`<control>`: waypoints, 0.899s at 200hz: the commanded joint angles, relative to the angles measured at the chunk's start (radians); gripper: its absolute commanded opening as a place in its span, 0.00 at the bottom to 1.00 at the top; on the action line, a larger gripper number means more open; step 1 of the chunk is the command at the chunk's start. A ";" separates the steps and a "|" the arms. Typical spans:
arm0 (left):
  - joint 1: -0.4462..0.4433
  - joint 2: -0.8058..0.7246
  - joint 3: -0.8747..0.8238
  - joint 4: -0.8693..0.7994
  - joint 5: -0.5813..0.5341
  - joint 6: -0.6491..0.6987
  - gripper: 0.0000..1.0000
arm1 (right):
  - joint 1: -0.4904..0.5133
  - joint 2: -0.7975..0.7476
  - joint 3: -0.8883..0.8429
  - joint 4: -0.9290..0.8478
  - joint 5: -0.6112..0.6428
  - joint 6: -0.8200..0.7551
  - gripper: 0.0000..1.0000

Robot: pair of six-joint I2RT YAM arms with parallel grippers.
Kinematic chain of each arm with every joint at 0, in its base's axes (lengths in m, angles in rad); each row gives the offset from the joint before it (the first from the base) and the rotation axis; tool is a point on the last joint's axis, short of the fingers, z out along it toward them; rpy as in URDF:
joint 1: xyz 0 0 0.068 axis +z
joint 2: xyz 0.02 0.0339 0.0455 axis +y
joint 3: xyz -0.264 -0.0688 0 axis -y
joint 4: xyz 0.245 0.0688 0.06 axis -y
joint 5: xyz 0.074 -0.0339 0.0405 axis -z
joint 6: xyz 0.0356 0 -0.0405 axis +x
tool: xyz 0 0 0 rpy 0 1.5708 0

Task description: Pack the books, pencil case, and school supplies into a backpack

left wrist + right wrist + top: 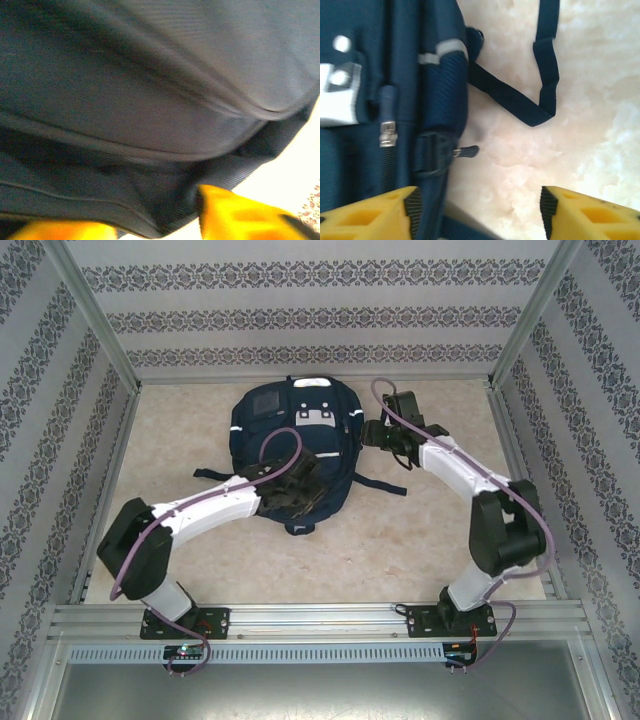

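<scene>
**Backpack flat on bench, both grippers open beside it**

Pale marbled bench (430,530), boxed in by patterned walls (300,320) and a metal frame. The backpack (290,430) lies flat at mid-bench towards the far wall, its white patch (313,415) near the far end and dark straps trailing to either side.

The left gripper (155,220) hangs over the near end of the backpack. Its yellow fingers (235,215) stand apart, with navy fabric close in front; the wrist view is blurred. I cannot tell whether the fingers touch the cloth.

The right gripper (479,202) sits at the backpack's right edge, jaws spread wide and holding nothing. One finger is over the pack's side, the other over bare bench. Ahead of it are a buckle (432,150), a zipper pull (387,132) and a loose strap (520,102) lying on the bench.
</scene>
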 commanded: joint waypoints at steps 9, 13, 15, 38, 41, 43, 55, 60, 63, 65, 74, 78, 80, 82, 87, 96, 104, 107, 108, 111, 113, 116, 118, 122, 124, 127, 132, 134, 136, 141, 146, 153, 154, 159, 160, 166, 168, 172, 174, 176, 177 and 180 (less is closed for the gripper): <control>-0.011 0.019 0.161 -0.106 -0.020 0.104 1.00 | 0.002 -0.141 -0.088 -0.006 0.044 -0.003 0.95; -0.010 0.015 0.171 -0.125 -0.031 0.122 1.00 | 0.001 -0.160 -0.102 -0.007 0.052 -0.004 0.98; -0.010 0.013 0.175 -0.134 -0.037 0.133 1.00 | 0.000 -0.169 -0.108 -0.006 0.053 -0.005 0.98; -0.008 -0.029 0.215 -0.233 -0.108 0.271 1.00 | -0.007 -0.288 -0.196 0.000 0.100 -0.015 0.98; -0.008 -0.037 0.221 -0.255 -0.122 0.297 1.00 | -0.009 -0.303 -0.207 0.001 0.108 -0.015 0.98; -0.008 -0.044 0.225 -0.268 -0.130 0.312 1.00 | -0.009 -0.307 -0.210 0.001 0.111 -0.015 0.98; -0.005 -0.084 0.236 -0.352 -0.225 0.382 1.00 | -0.019 -0.365 -0.252 0.005 0.138 -0.015 0.98; 0.000 -0.105 0.234 -0.374 -0.261 0.410 1.00 | -0.023 -0.389 -0.270 0.009 0.144 -0.015 0.98; 0.003 -0.117 0.231 -0.383 -0.283 0.429 1.00 | -0.028 -0.402 -0.278 0.008 0.152 -0.009 0.98; 0.005 -0.130 0.228 -0.389 -0.294 0.440 1.00 | -0.031 -0.411 -0.284 0.007 0.159 -0.005 0.98; 0.019 -0.177 0.214 -0.403 -0.334 0.493 1.00 | -0.043 -0.449 -0.313 0.010 0.178 0.018 0.98; 0.028 -0.196 0.209 -0.409 -0.351 0.521 1.00 | -0.049 -0.465 -0.327 0.017 0.177 0.021 0.98; 0.031 -0.205 0.207 -0.416 -0.361 0.533 1.00 | -0.052 -0.474 -0.334 0.021 0.177 0.021 0.98; 0.035 -0.215 0.206 -0.424 -0.376 0.543 1.00 | -0.054 -0.482 -0.340 0.025 0.177 0.020 0.98; 0.042 -0.238 0.202 -0.446 -0.420 0.563 1.00 | -0.058 -0.501 -0.357 0.038 0.180 0.017 0.98; 0.061 -0.276 0.189 -0.475 -0.518 0.606 1.00 | -0.063 -0.532 -0.392 0.071 0.193 0.000 0.98; 0.085 -0.313 0.160 -0.475 -0.601 0.669 1.00 | -0.064 -0.557 -0.430 0.114 0.203 -0.023 0.98; 0.096 -0.329 0.147 -0.471 -0.636 0.690 1.00 | -0.065 -0.564 -0.443 0.131 0.208 -0.032 0.98; 0.099 -0.333 0.142 -0.469 -0.647 0.698 1.00 | -0.066 -0.568 -0.448 0.136 0.211 -0.034 0.98; 0.112 -0.343 0.126 -0.462 -0.678 0.719 1.00 | -0.066 -0.574 -0.461 0.152 0.216 -0.041 0.98; 0.123 -0.353 0.116 -0.458 -0.699 0.730 1.00 | -0.067 -0.579 -0.471 0.163 0.222 -0.046 0.98; 0.139 -0.369 0.101 -0.450 -0.727 0.750 1.00 | -0.067 -0.585 -0.484 0.179 0.228 -0.055 0.98; 0.152 -0.376 0.090 -0.445 -0.741 0.762 1.00 | -0.066 -0.588 -0.493 0.191 0.230 -0.063 0.98; 0.182 -0.392 0.068 -0.430 -0.761 0.788 1.00 | -0.068 -0.594 -0.510 0.215 0.233 -0.079 0.98; 0.198 -0.399 0.056 -0.421 -0.766 0.803 1.00 | -0.067 -0.596 -0.520 0.227 0.232 -0.090 0.98; 0.223 -0.409 0.037 -0.403 -0.770 0.825 1.00 | -0.068 -0.601 -0.532 0.247 0.232 -0.106 0.98; 0.268 -0.425 0.001 -0.369 -0.773 0.864 1.00 | -0.068 -0.603 -0.554 0.278 0.233 -0.139 0.98; 0.286 -0.431 -0.015 -0.350 -0.774 0.880 1.00 | -0.068 -0.603 -0.562 0.291 0.234 -0.154 0.98; 0.302 -0.436 -0.033 -0.330 -0.778 0.895 1.00 | -0.067 -0.603 -0.570 0.302 0.235 -0.169 0.98; 0.340 -0.450 -0.077 -0.274 -0.788 0.934 1.00 | -0.068 -0.602 -0.591 0.327 0.239 -0.209 0.98; 0.375 -0.461 -0.133 -0.205 -0.801 0.978 1.00 | -0.068 -0.596 -0.609 0.350 0.246 -0.247 0.98; 0.417 -0.469 -0.220 -0.084 -0.814 1.061 1.00 | -0.068 -0.585 -0.631 0.377 0.264 -0.289 0.98; 0.423 -0.470 -0.232 -0.067 -0.813 1.071 1.00 | -0.069 -0.582 -0.633 0.379 0.267 -0.294 0.98; 0.452 -0.470 -0.287 0.012 -0.803 1.128 1.00 | -0.071 -0.570 -0.640 0.387 0.281 -0.319 0.98; 0.458 -0.469 -0.296 0.030 -0.798 1.134 1.00 | -0.072 -0.568 -0.642 0.389 0.285 -0.321 0.98; 0.492 -0.461 -0.348 0.108 -0.767 1.196 1.00 | -0.075 -0.552 -0.647 0.400 0.306 -0.332 0.98; 0.503 -0.457 -0.361 0.130 -0.757 1.215 1.00 | -0.077 -0.547 -0.649 0.404 0.312 -0.335 0.98; 0.526 -0.444 -0.385 0.166 -0.739 1.237 1.00 | -0.081 -0.537 -0.652 0.416 0.319 -0.340 0.98; 0.538 -0.437 -0.395 0.182 -0.733 1.242 1.00 | -0.084 -0.530 -0.654 0.424 0.322 -0.343 0.98; 0.550 -0.431 -0.404 0.197 -0.728 1.245 1.00 | -0.087 -0.523 -0.658 0.431 0.325 -0.347 0.98; 0.556 -0.426 -0.408 0.203 -0.726 1.245 1.00 | -0.088 -0.520 -0.659 0.435 0.327 -0.348 0.98; 0.573 -0.414 -0.419 0.222 -0.720 1.245 1.00 | -0.090 -0.511 -0.664 0.450 0.333 -0.355 0.98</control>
